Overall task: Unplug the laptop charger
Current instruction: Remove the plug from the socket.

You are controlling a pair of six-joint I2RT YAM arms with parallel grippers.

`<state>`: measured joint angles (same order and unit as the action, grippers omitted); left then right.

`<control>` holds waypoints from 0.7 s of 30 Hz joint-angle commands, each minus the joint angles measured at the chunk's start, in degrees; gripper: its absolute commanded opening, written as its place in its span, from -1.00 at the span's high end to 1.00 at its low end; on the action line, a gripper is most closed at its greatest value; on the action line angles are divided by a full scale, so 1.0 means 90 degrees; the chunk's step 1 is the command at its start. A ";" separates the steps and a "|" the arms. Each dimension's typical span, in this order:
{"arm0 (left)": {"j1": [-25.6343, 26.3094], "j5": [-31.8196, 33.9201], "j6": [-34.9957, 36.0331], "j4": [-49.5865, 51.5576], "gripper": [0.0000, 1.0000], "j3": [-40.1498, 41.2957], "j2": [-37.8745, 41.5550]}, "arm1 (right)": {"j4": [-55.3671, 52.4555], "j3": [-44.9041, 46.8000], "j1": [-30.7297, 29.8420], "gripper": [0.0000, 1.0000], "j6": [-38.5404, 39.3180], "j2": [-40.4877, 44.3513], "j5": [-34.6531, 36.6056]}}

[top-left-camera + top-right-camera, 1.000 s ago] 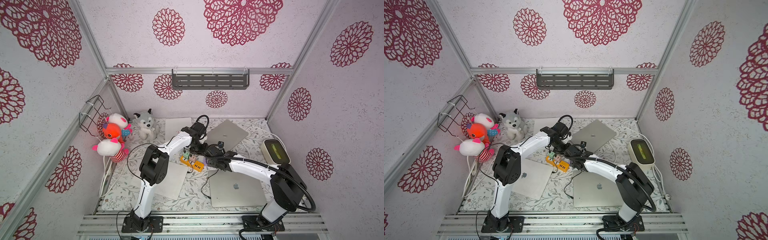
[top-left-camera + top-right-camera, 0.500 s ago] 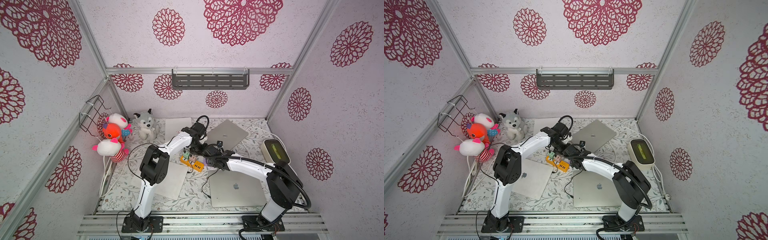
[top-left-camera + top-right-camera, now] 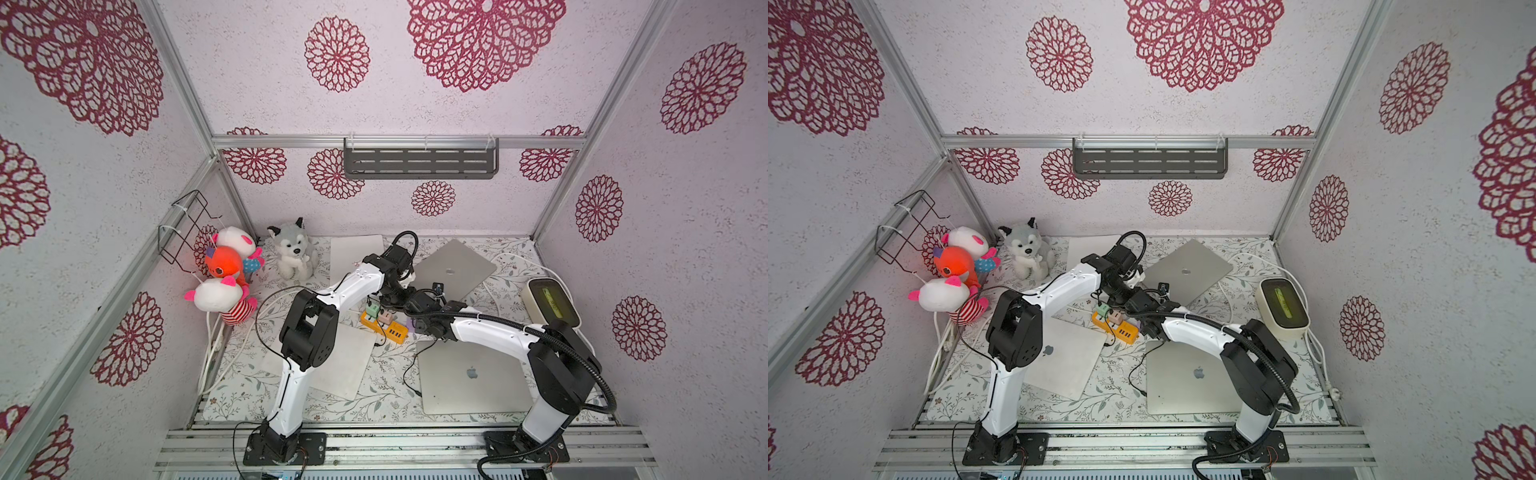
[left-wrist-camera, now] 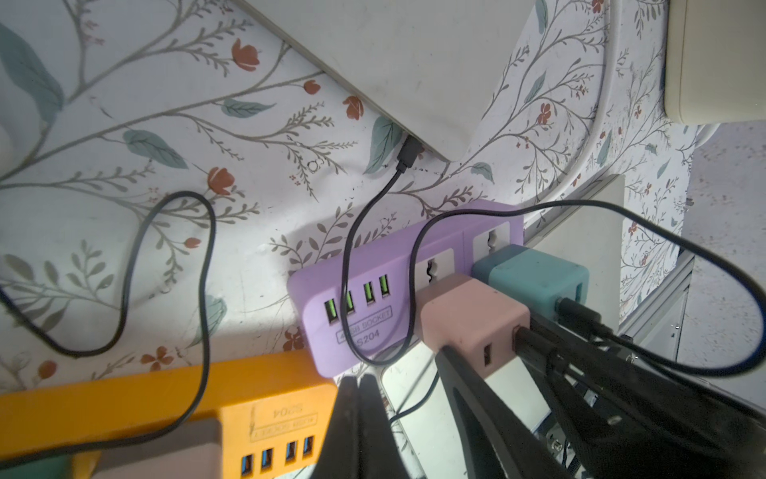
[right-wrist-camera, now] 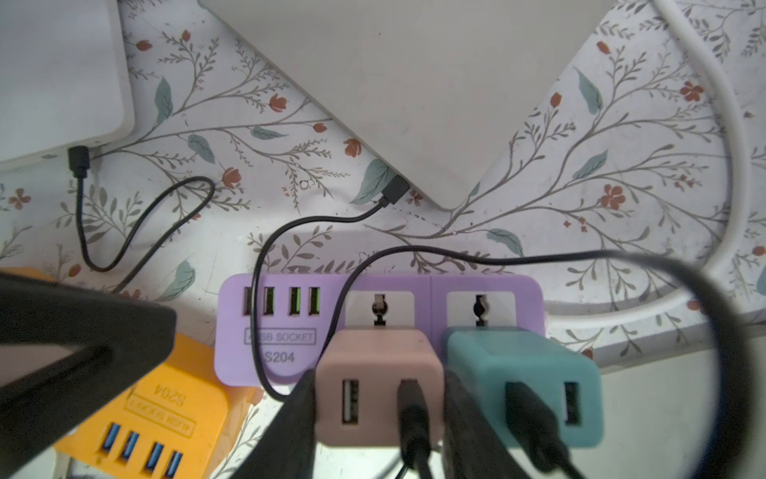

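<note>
the right pincer (image 5: 379,374) is closed on the pink charger (image 5: 379,398), its fingers (image 5: 290,427) flat against both sides. the charger sits plugged into the purple power strip (image 5: 286,331) at mid-table. one finger fills the slim gap to the teal charger (image 5: 522,385) just beside it. the left pincer (image 4: 359,378) is shut on nothing, its tips just beside the strip's usb end and near the orange power strip (image 5: 166,406); whether they touch anything cannot be told. in both top views the right arm (image 3: 490,334) stretches low from its five o'clock base toward eleven. the left arm (image 3: 353,286) rises from seven o'clock, bends at the elbow toward one, and curls its wrist back toward six. against a second ago the right arm's elbow has crept toward nine o'clock; the left arm has not shifted. a black cable (image 5: 456,253) loops over the strip. a grey laptop (image 3: 455,266) lies near at one o'clock, a silver laptop (image 3: 469,382) at five, with bare table (image 3: 386,395) at six.
</note>
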<state>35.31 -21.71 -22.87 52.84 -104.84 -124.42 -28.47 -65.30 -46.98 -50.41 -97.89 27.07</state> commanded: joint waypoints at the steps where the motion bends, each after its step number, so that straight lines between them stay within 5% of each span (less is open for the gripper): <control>1: 0.0001 -0.0051 -0.0114 -0.0034 1.00 0.0085 -0.0155 | -0.0182 -0.0167 0.0008 0.13 0.0064 0.0007 0.0273; 21: 0.0030 -0.0049 -0.0311 -0.0169 1.00 0.0136 -0.0529 | -0.0118 -0.0166 0.0007 0.22 0.0142 0.0007 0.0147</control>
<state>35.38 -22.00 -24.99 52.49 -104.05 -127.66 -28.42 -65.30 -46.98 -49.69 -97.89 27.14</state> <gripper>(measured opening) 0.041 0.435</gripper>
